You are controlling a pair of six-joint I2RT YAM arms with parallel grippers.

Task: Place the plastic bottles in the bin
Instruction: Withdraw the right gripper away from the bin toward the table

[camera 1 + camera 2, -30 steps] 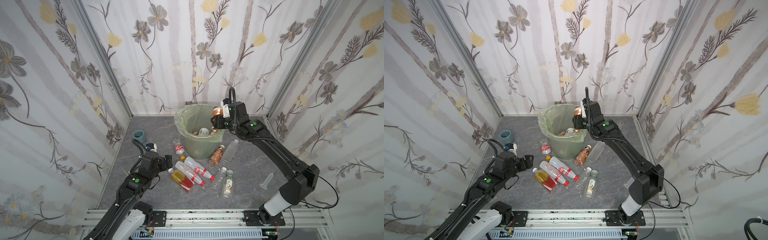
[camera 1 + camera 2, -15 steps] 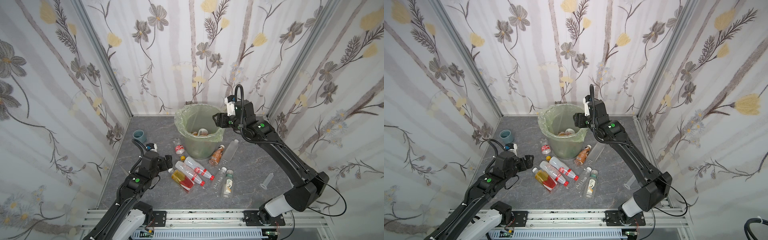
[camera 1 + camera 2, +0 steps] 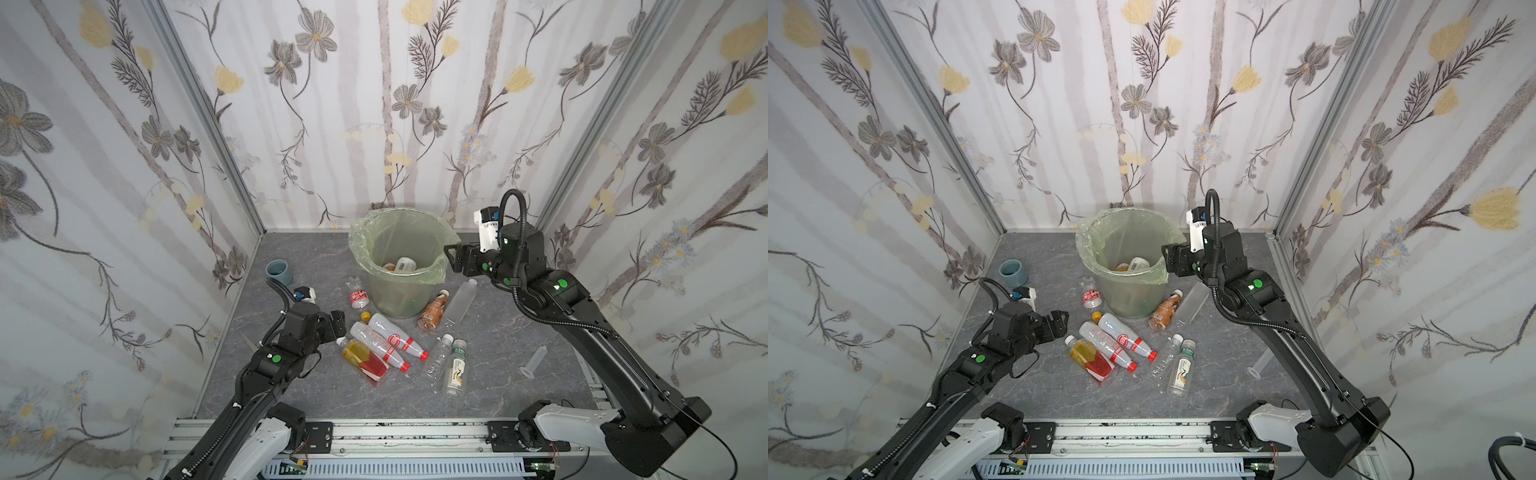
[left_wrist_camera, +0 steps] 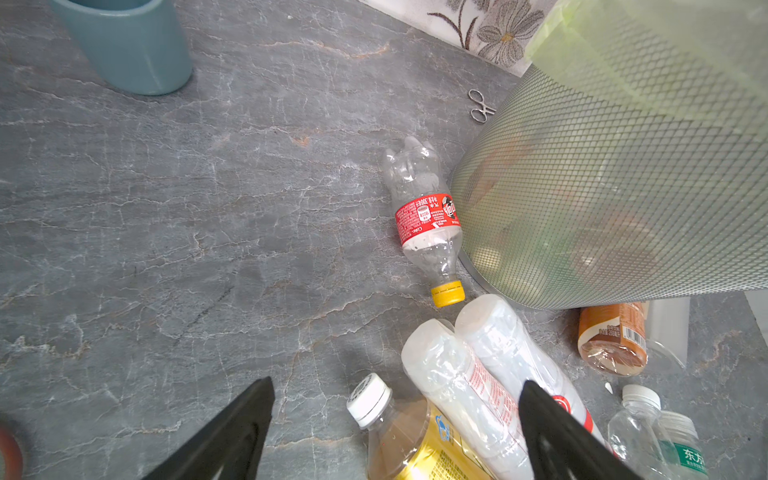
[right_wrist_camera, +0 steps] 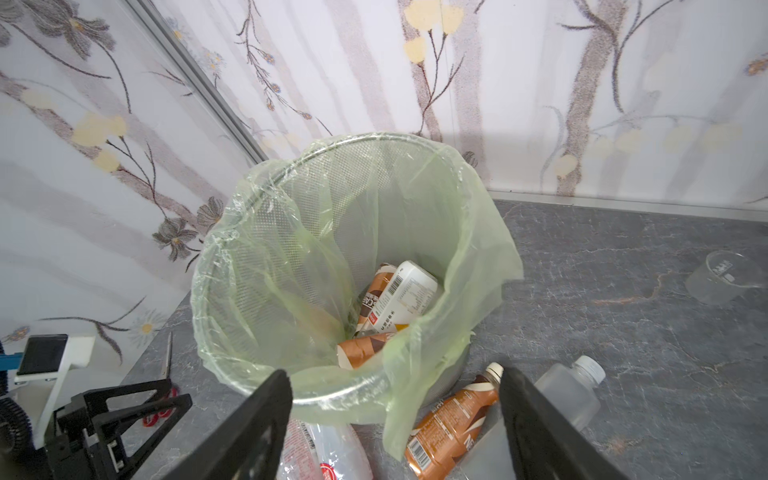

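Observation:
The bin (image 3: pixel 399 296) (image 3: pixel 1130 293), a green-lined mesh bucket, stands at the back of the floor. A white-labelled bottle (image 5: pixel 400 297) and brown bottles (image 5: pixel 362 350) lie inside it. My right gripper (image 3: pixel 453 257) (image 5: pixel 395 415) hovers just outside the bin's right rim, open and empty. Several plastic bottles lie in front of the bin: two clear red-capped ones (image 3: pixel 392 338), a yellow-labelled one (image 3: pixel 365 360), a brown coffee one (image 3: pixel 434 311), a frosted one (image 3: pixel 461 299). My left gripper (image 3: pixel 338 326) (image 4: pixel 395 415) is open, low over the yellow-labelled bottle's white cap (image 4: pixel 369 399).
A red-labelled, yellow-capped bottle (image 4: pixel 428 224) lies against the bin's left side. A blue-grey cup (image 3: pixel 279 270) stands at the back left. A clear beaker (image 3: pixel 534 361) lies at the right. Small scissors (image 4: pixel 480 106) lie behind the bin. Papered walls close three sides.
My right gripper held a brown bottle over the bin; it has let go, opened and drawn back to the right. The left arm has stayed put.

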